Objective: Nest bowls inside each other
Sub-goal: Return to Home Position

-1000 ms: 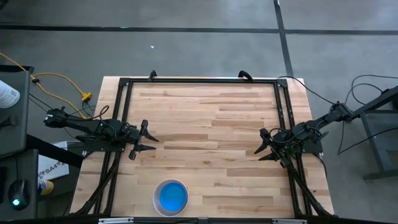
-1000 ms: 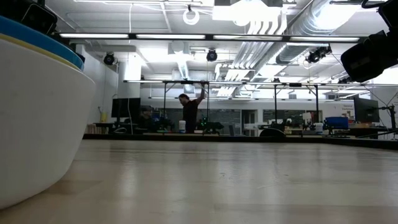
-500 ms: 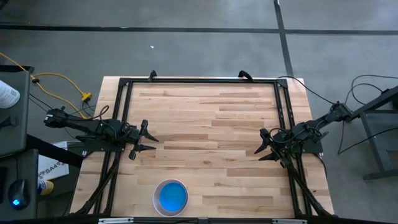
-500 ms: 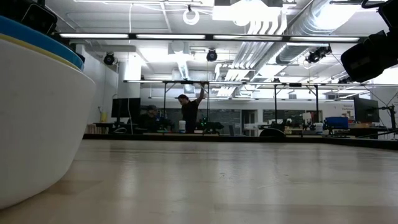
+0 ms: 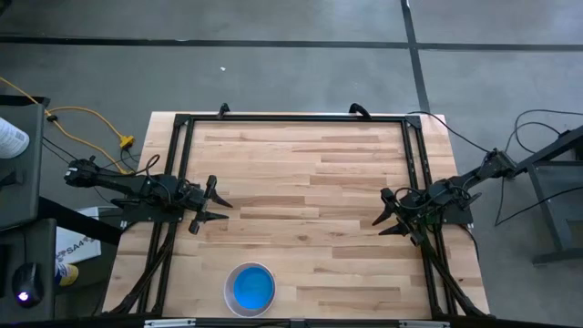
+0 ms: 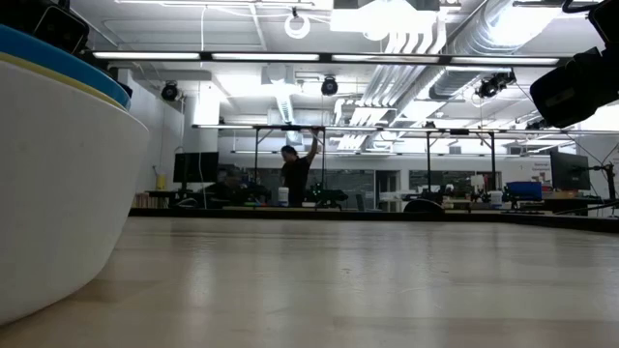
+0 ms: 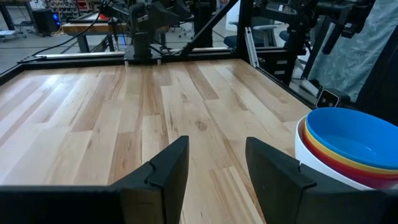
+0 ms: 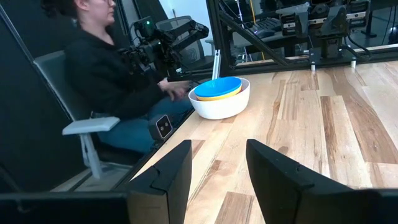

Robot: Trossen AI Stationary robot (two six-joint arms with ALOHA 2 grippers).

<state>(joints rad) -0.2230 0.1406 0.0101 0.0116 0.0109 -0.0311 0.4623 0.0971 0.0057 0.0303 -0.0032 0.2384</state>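
Bowls (image 5: 250, 289): one nested stack at the desk (image 5: 301, 164) edge nearest the low camera, left of centre.
Stack order: blue bowl (image 7: 357, 134) on top, yellow rim (image 8: 214, 97) and red rim (image 7: 367, 179) showing beneath, white bowl (image 7: 311, 165) outermost.
Left gripper (image 5: 215, 204): over the desk's left side, apart from the stack, fingers apart and empty.
Right gripper (image 5: 381, 211): over the right side, well apart from the stack, fingers apart and empty.

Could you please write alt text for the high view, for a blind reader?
Nested bowls, blue innermost in a white one, sit near the wooden table's bottom edge. The left hand and right hand hang open at its sides.
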